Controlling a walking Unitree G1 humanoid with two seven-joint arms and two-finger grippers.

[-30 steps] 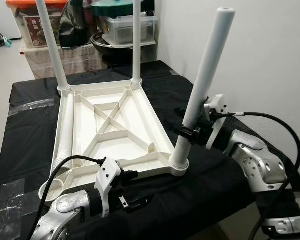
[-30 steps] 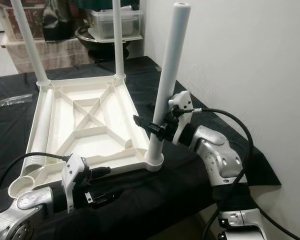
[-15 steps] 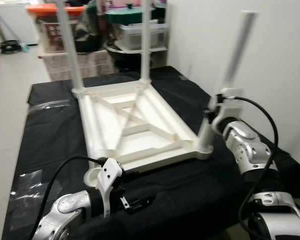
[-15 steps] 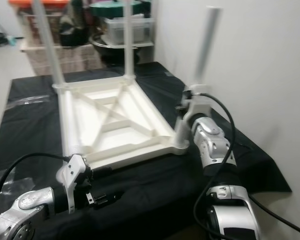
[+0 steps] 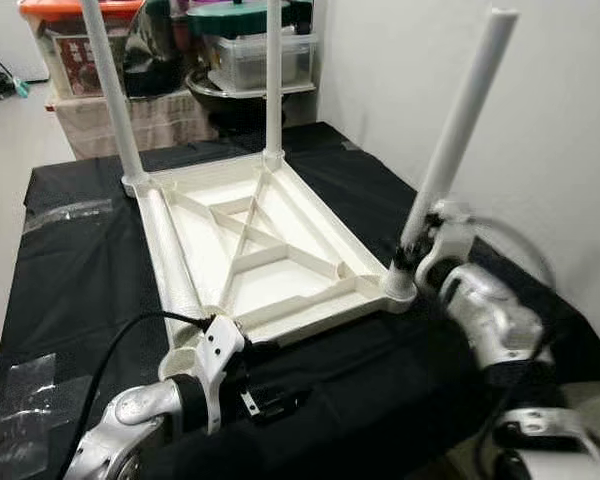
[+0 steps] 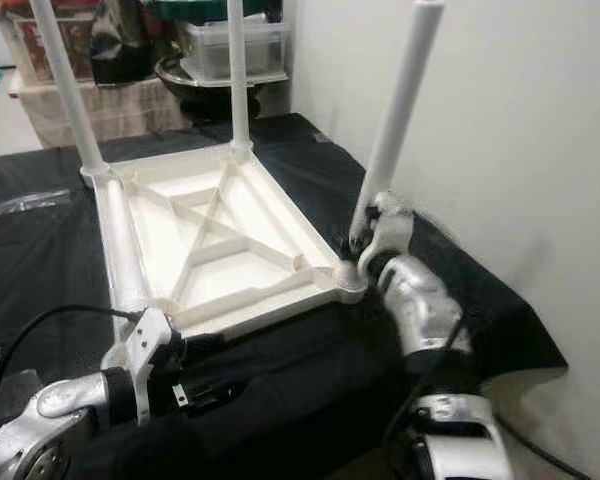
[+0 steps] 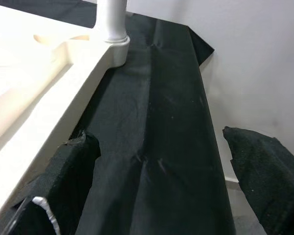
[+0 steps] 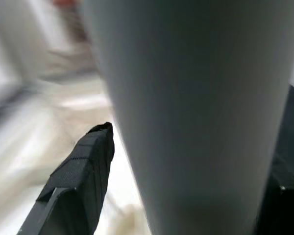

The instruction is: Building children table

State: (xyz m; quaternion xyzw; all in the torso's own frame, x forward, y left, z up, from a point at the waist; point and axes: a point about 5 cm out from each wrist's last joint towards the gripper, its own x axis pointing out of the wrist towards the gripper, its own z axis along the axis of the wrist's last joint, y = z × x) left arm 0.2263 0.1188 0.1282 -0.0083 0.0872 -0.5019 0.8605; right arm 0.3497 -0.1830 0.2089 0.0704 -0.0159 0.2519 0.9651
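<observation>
A white plastic children's table (image 5: 260, 255) lies upside down on a tabletop draped in black cloth (image 5: 70, 270), three of its legs pointing upward. The right tool (image 5: 412, 252) clamps the near-right leg (image 5: 458, 130) just above its corner socket, one black finger (image 8: 81, 171) pressed against the tube in the right wrist view. The left tool (image 5: 265, 405) rests low over the cloth at the table's near edge, its fingers (image 7: 68, 169) spread apart and holding nothing. A fourth leg (image 5: 170, 270) lies flat inside the frame along its left rail. Storage bins (image 5: 255, 55) stand behind.
</observation>
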